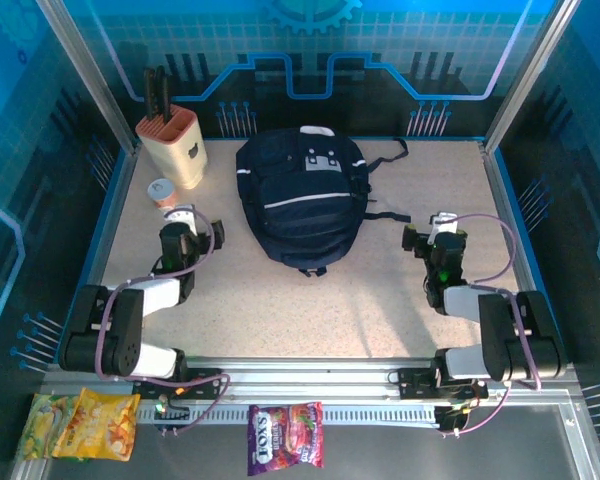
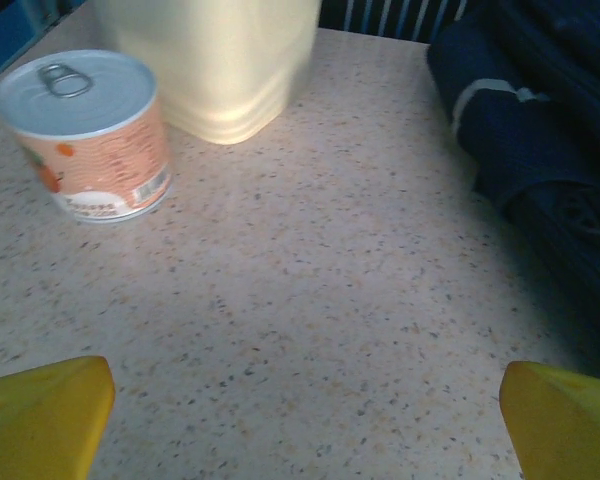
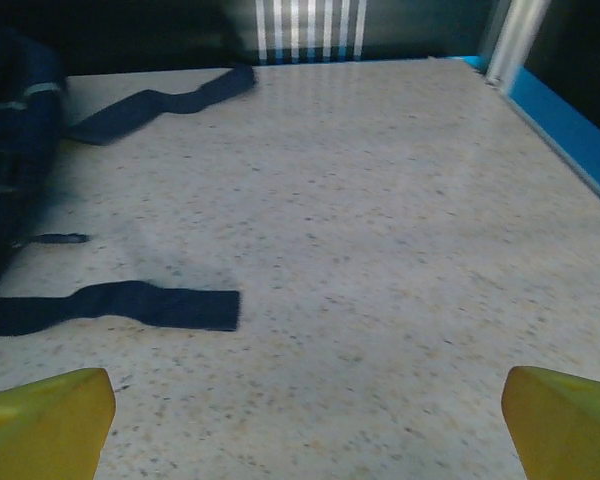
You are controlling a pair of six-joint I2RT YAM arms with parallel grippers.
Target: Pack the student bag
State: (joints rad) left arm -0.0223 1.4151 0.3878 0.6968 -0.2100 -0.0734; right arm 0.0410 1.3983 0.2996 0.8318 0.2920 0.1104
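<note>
Both stand wide open and empty over the tabletop (image 1: 360, 300). My left hand (image 2: 305, 400) has the student bag (image 1: 302, 200) on its right; my right hand (image 3: 305, 400) has it on its left.

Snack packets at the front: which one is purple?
The purple packet lies alone near the middle of the front edge. The two yellow packets sit together at the left corner.
</note>
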